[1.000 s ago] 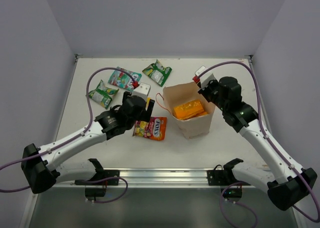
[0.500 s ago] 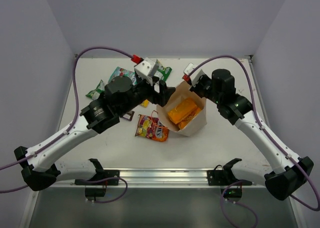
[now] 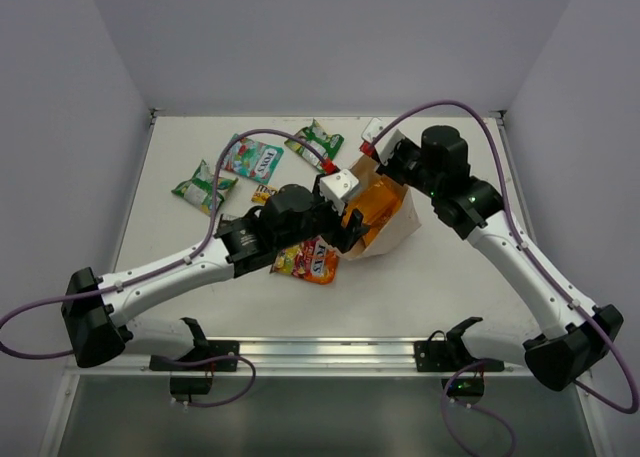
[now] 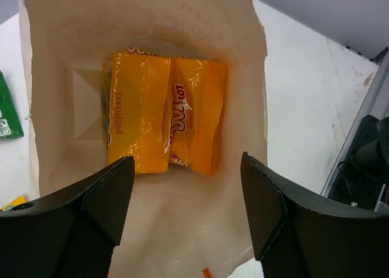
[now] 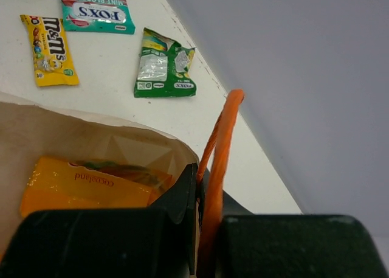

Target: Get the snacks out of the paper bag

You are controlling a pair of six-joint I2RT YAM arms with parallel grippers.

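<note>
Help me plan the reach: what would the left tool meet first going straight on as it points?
Most likely the two orange bags at the bottom of the paper bag; the open left tool points straight into its mouth. It might brush the bag's lower wall first; depth is unclear.

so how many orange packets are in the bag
2, side by side on the floor of the bag: left packet, right packet in the left wrist view. More may hide underneath.

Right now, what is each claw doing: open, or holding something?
Left gripper: open, holding nothing, at the mouth of the paper bag.
Right gripper: closed on the paper bag's rim.
</note>
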